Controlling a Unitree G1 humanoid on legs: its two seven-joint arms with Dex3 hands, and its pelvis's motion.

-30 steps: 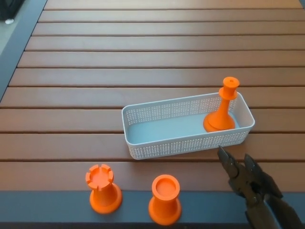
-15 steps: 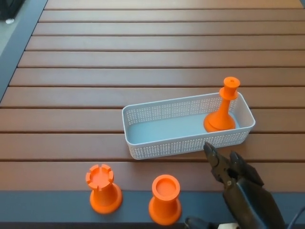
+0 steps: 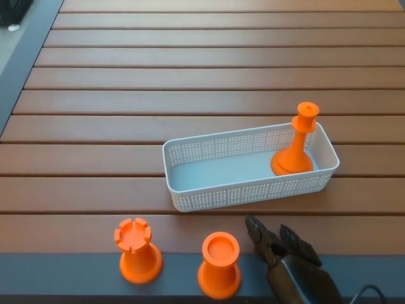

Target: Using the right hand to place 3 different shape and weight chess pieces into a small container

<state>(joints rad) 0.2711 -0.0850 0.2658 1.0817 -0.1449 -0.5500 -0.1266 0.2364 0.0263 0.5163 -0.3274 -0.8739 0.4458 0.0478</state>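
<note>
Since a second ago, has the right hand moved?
Yes. The right hand has shifted left along the basket's near wall, toward the round-topped piece.

1 head camera looks down at table [image 3: 190, 76].

three chess pieces, all solid bright orange: pawn [image 3: 294, 145], rook [image 3: 136, 250], round-top piece [image 3: 219, 265]. basket [image 3: 215, 193] white, walls with a fine dot perforation pattern, floor plain pale grey-white. table [image 3: 158, 82] reddish-brown wood slats with dark gaps between, front edge dark grey-blue. right hand [image 3: 288, 266] black, dull sheen.
</note>
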